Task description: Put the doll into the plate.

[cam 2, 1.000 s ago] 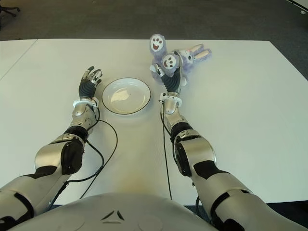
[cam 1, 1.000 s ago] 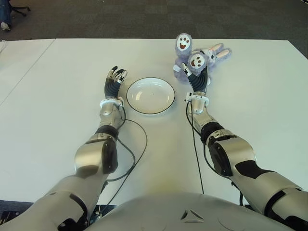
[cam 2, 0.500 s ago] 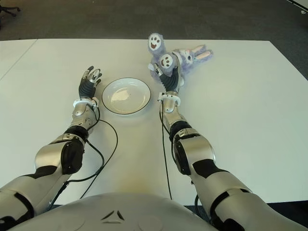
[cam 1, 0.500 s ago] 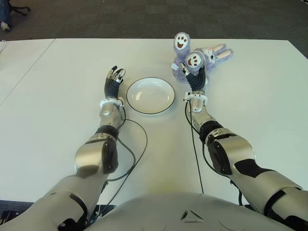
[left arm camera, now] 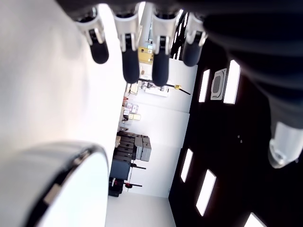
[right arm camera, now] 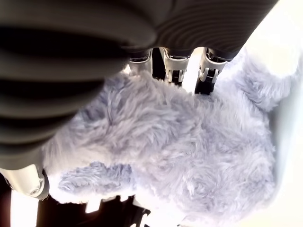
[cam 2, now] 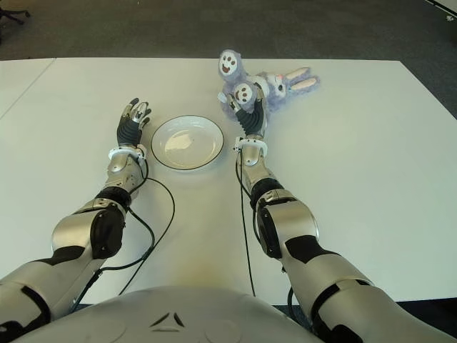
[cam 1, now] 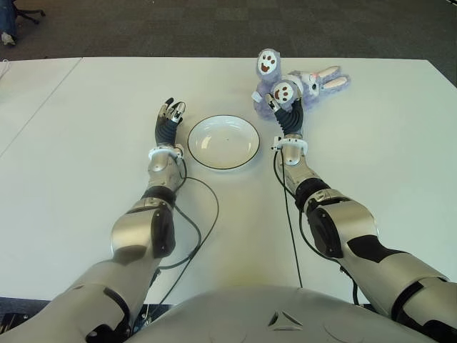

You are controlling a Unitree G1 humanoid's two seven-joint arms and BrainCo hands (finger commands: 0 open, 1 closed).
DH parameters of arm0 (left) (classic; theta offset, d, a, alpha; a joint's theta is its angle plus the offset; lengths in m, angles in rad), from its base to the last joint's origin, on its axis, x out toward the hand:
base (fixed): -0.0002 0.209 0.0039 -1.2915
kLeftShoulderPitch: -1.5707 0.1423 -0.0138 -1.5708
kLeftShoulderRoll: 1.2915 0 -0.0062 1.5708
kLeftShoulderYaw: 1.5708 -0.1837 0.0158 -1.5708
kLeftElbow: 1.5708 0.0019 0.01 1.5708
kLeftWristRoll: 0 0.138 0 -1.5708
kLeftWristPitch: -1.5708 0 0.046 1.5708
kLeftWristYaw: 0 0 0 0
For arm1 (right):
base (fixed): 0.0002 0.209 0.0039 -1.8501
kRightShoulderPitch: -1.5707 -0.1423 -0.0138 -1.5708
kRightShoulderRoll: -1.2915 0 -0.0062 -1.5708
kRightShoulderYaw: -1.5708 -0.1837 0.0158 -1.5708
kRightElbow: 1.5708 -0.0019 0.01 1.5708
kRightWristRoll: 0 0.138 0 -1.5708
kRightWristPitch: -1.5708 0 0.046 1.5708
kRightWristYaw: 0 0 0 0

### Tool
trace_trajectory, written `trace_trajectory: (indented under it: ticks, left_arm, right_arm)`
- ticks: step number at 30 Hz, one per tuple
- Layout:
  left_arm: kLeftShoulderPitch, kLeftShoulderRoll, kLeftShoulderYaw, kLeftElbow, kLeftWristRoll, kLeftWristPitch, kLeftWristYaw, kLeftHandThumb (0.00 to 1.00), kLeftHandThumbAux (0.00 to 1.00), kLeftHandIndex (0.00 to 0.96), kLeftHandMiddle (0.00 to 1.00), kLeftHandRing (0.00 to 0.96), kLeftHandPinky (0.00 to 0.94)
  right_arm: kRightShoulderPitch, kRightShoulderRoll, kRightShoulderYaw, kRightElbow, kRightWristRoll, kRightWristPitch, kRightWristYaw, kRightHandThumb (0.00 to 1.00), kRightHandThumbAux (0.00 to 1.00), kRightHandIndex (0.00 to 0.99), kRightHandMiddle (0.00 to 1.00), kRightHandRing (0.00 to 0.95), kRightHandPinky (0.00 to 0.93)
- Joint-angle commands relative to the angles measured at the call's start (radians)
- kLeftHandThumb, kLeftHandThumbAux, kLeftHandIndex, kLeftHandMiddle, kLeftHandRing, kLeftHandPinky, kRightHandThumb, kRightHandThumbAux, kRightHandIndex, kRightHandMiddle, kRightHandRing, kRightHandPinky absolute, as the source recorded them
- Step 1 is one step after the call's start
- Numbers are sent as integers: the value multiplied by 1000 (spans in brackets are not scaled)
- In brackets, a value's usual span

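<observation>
The right hand (cam 1: 285,107) reaches its open fingers around the plush bunny doll (cam 1: 303,82) on the table (cam 1: 371,143) — lift and transfer remain, the plate (cam 1: 223,142) sits empty beside the spread, idle left hand (cam 1: 170,118).

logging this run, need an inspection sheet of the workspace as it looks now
surface: white table, bare but for the job's things.
job's things: purple doll lies at the table's far side, right of the plate, not in it; white plate with dark rim, holds nothing.
clutter: nothing seen.
hands: right hand is on the doll, fingers still open around it; left hand shows left of the plate, fingers open, holding nothing.
cables: black cables run along both forearms over the table.
surroundings: dark carpet beyond the table; chair base at the far left corner.
</observation>
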Motion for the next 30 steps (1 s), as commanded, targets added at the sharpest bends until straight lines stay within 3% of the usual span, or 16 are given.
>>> trace_trajectory:
  ticks: [1,5,6,7,9,10,13,14,19,26,30]
  left_arm:
    - [121,-48,7,92,1,123,13,0,514,133,201,173,110]
    - [121,-48,6,93,2,125,16,0,513,134,202,172,109]
    - [121,-48,6,93,2,125,16,0,511,135,201,170,120]
    - [121,-48,7,93,1,126,16,0,511,135,201,170,123]
    - [121,-48,8,93,0,126,16,0,508,139,212,181,122]
    - [120,-49,9,93,0,127,16,0,507,140,216,184,124]
    - [120,-49,12,93,-3,126,11,0,507,142,222,190,132]
    - [120,-49,13,93,-5,125,10,0,508,145,227,196,138]
    - [117,-51,17,93,-9,127,6,0,509,154,235,205,138]
    - [116,-52,16,93,-6,126,10,0,514,153,231,202,134]
    - [116,-53,15,93,-4,122,12,0,509,147,224,196,124]
  right_arm:
    - [-17,1,-15,21,22,40,29,326,583,147,0,0,0]
    - [-23,-7,-20,25,31,53,60,327,619,137,33,26,77]
    - [-24,-9,-22,25,33,57,69,332,648,150,120,139,172]
    - [-28,-14,-27,27,40,66,89,335,655,153,142,168,196]
    - [-33,-21,-36,30,49,79,116,638,719,373,316,378,417]
    - [-35,-23,-40,30,53,84,126,675,725,402,398,472,520]
    - [-40,-27,-48,31,61,98,144,690,726,415,502,569,620]
    - [-42,-28,-50,32,63,102,147,693,724,419,591,645,690]
    - [-59,-29,-56,33,67,126,117,700,721,430,732,762,782]
    - [-72,-27,-57,33,63,148,66,705,718,435,801,812,818]
    - [-77,-30,-59,33,65,151,65,705,718,436,822,828,791]
